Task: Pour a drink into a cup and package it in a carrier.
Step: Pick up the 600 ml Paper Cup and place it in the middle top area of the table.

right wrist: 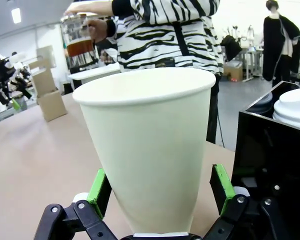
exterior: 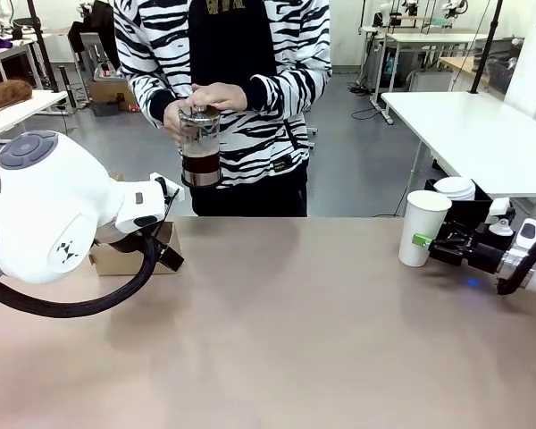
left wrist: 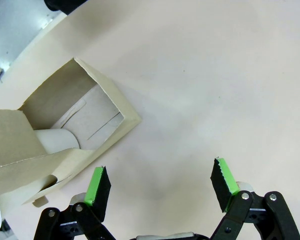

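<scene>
1. A person point(exterior: 250, 134) in a striped top stands at 12 o'clock across the bench point(exterior: 286, 340). Both hands hold a clear glass carafe point(exterior: 200, 147) up off the bench.
2. The drink point(exterior: 201, 164) sits dark brown in the lower part of that carafe.
3. The cup point(exterior: 422, 228) stands upright and lidless on the bench, out near 3 o'clock.
4. The right gripper point(right wrist: 160, 192) reaches in from 3 o'clock, spread wide around the cup's lower part. In the right wrist view its green pads point(right wrist: 97, 190) stand just off the wall on each side, not pinching it.
5. A black box point(exterior: 469, 210) stands just beside the cup, at its 2 o'clock, with white lids point(exterior: 454, 188) stacked in it.
6. The carrier point(exterior: 125, 259) rests at 9 o'clock, partly hidden behind the left arm.
7. The left gripper point(left wrist: 161, 177) is spread and empty over bare bench. In the left wrist view the carrier lies at its 10 o'clock, close to one finger; I cannot tell if they touch.
</scene>
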Robot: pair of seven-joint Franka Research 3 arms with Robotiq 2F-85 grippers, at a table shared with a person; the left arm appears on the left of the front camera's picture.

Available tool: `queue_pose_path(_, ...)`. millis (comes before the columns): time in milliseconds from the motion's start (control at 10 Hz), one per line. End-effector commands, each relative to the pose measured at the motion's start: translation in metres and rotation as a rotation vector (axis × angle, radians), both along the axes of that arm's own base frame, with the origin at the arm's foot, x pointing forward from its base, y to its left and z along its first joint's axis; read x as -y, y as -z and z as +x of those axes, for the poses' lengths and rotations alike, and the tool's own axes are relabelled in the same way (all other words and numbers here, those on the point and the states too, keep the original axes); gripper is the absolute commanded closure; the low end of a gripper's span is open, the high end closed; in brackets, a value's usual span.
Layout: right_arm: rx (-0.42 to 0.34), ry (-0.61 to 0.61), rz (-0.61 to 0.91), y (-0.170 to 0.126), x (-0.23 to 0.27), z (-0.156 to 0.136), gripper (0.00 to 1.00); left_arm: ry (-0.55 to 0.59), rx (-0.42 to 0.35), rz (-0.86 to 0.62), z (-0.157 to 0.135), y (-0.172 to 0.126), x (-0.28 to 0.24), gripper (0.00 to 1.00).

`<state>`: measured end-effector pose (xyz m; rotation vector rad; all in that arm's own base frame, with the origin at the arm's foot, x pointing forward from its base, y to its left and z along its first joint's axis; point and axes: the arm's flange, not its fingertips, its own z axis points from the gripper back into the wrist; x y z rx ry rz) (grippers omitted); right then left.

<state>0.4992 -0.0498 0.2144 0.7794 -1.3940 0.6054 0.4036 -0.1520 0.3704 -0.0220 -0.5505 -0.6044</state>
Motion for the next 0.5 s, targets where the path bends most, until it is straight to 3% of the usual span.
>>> queue_pose_path(0,-0.009,0.025,-0.002,0.002,-0.008,0.013,0.0,0.0,0.0,-0.003,0.0,0.0,-0.001,0.0)
queue_pose_path(400,-0.001,0.007,0.005,-0.002,-0.02,0.021,0.0,0.0,0.0,-0.003,0.0,0.0,-0.001,0.0)
